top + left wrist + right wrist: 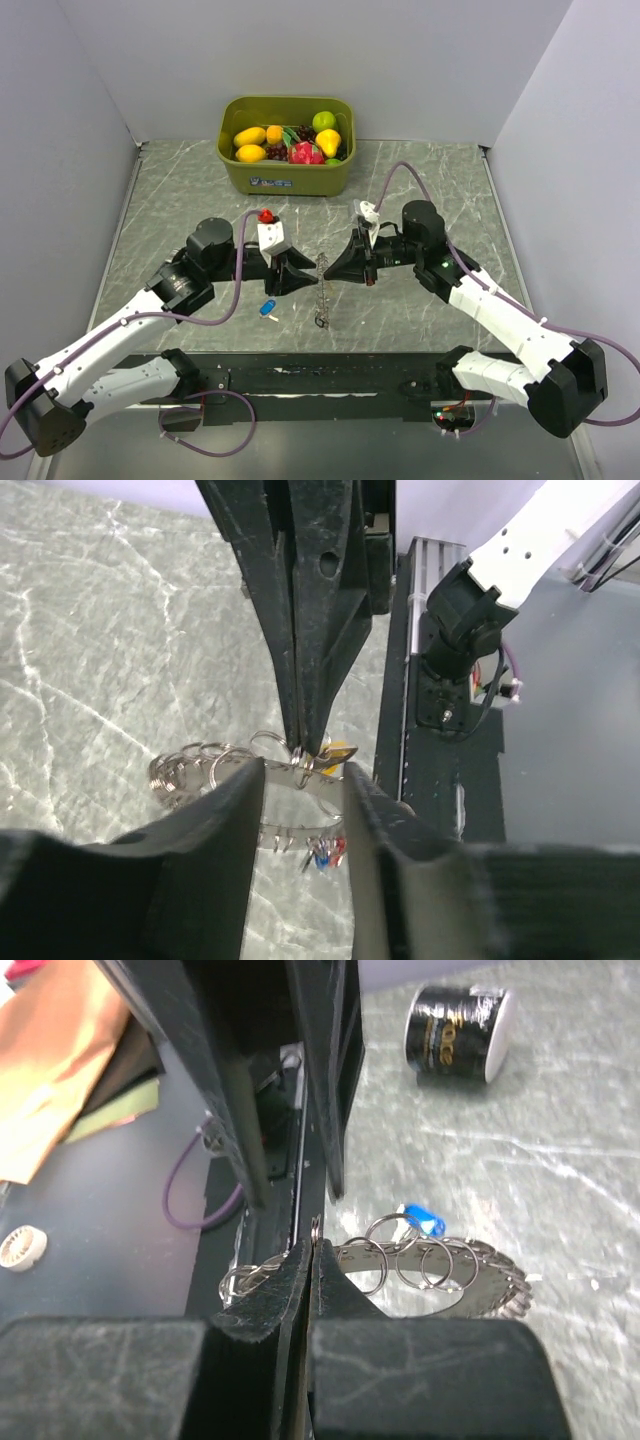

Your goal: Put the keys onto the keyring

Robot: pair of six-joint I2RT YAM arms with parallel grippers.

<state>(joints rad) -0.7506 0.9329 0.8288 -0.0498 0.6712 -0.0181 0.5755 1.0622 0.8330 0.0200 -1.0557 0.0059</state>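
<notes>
The keyring (321,290) hangs between my two grippers over the middle of the table, a silvery strip carrying several split rings (440,1265). My right gripper (313,1245) is shut on one small ring at the strip's top edge. In the left wrist view its fingertips (305,742) pinch that ring, with a yellow key (342,751) right beside them. My left gripper (303,775) is open, both fingers just short of the strip. A blue key (267,308) lies on the table below the left gripper, and a red key (266,215) sits by the left wrist.
A green bin (287,180) of toy fruit stands at the back centre. A black tape roll (455,1020) shows in the right wrist view. A dark rail (320,375) runs along the near edge between the arm bases.
</notes>
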